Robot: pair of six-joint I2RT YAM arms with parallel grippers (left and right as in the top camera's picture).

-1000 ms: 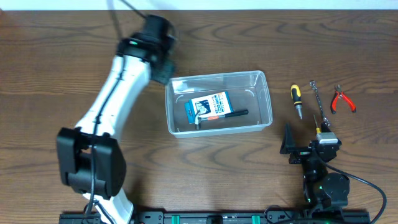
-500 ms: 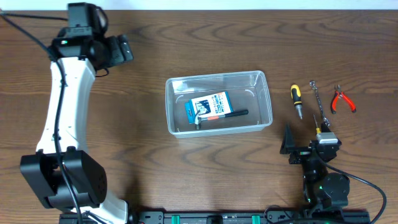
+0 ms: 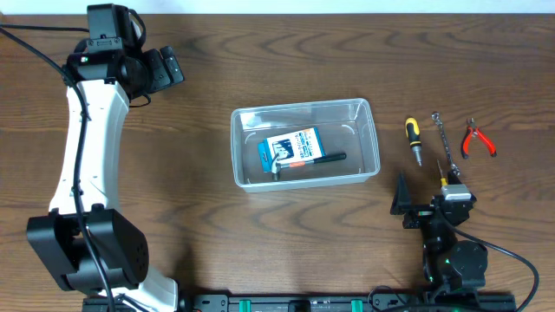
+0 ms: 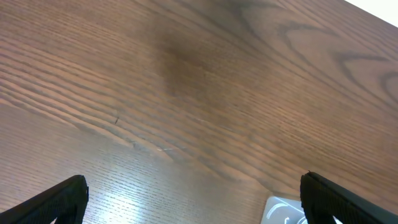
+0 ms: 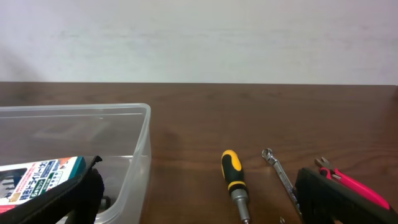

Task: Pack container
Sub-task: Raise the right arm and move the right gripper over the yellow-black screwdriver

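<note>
The clear plastic container [image 3: 349, 128] sits mid-table. Inside it lie a blue-and-white box [image 3: 290, 144] and a small hammer [image 3: 310, 161]. My left gripper [image 3: 167, 68] is open and empty above bare wood at the far left, well away from the container; in the left wrist view [image 4: 199, 202] only a container corner [image 4: 283, 213] shows. My right gripper [image 3: 425, 198] is open and empty about midway down the table, right of the container. In the right wrist view its jaws [image 5: 202, 199] frame the container wall [image 5: 142, 146] and a yellow-and-black screwdriver [image 5: 234, 180].
On the table right of the container lie the screwdriver [image 3: 413, 139], a thin metal wrench [image 3: 444, 144] and red-handled pliers [image 3: 476, 139]. The wrench [image 5: 280, 175] and pliers [image 5: 351, 184] also show in the right wrist view. A light wall [image 5: 199, 37] stands beyond the far table edge.
My left arm has swung from the container's far left corner out to the table's far left, then nearly stopped. The right arm and the objects have not moved.
</note>
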